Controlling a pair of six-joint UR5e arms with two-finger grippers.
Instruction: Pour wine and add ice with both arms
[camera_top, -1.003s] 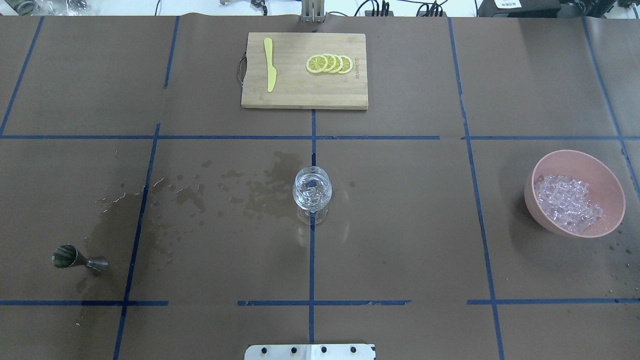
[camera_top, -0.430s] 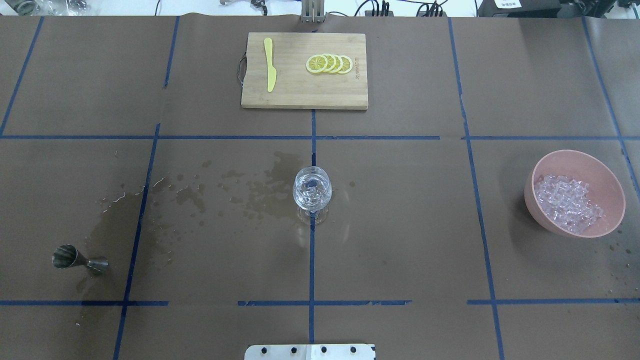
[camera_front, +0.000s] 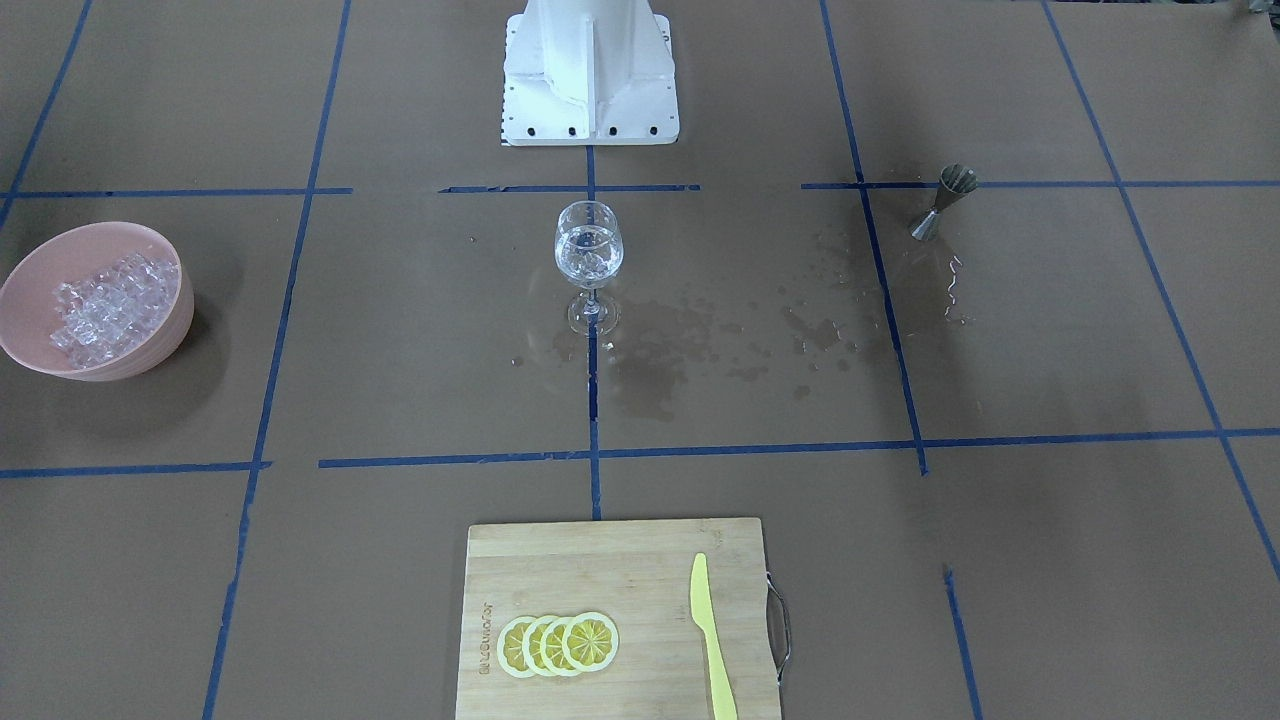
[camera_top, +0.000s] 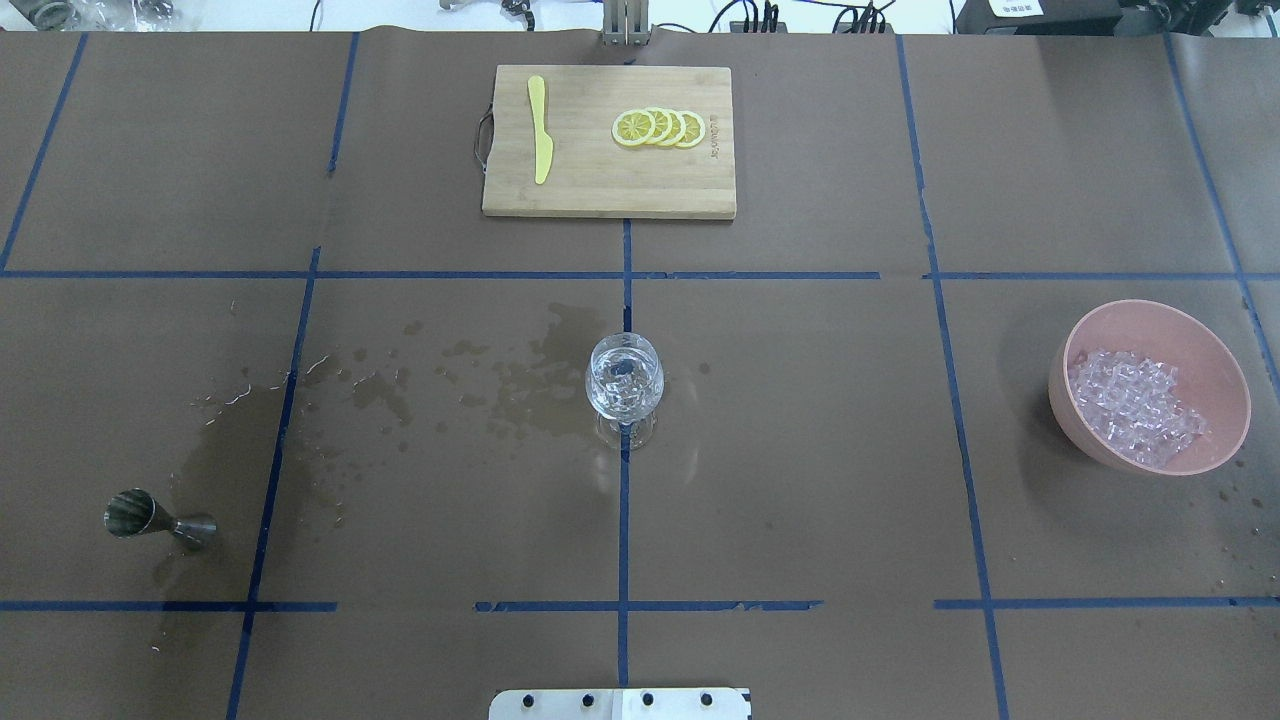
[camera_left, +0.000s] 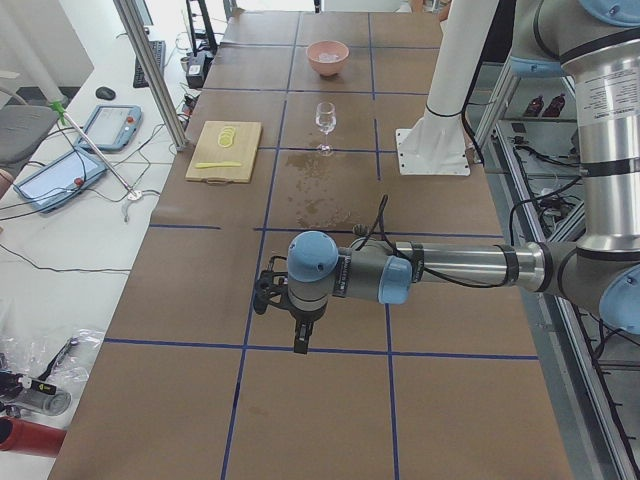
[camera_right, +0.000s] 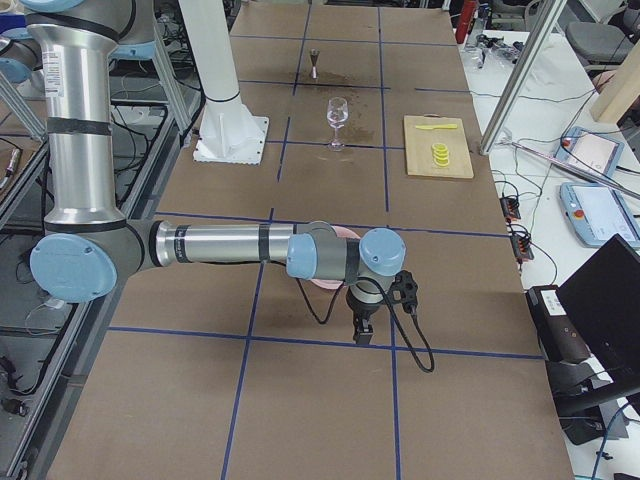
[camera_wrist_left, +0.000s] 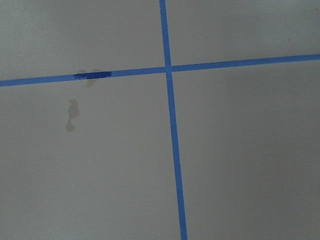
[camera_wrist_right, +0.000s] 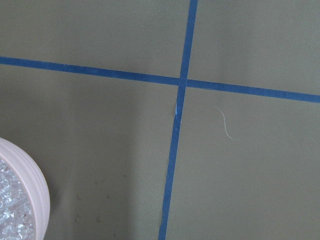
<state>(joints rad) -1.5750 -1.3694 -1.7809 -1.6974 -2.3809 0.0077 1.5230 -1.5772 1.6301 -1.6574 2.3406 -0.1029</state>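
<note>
Overhead view: the wine (camera_top: 622, 398) sits in the wine glass (camera_top: 624, 385) at frame centre; the ice (camera_top: 1135, 405) fills the pink bowl (camera_top: 1205, 345) at the right edge. In the side views the left gripper (camera_left: 300, 340) and the right gripper (camera_right: 361, 330) hang over the table (camera_top: 800, 480); whether either pair of jaws is spread or pressed together cannot be told.

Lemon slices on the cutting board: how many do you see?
4 lemon slices, in one overlapping row on the wooden cutting board, each lapping the next, with the yellow knife lying apart on the same board. The overlap could hide another slice beneath.
</note>
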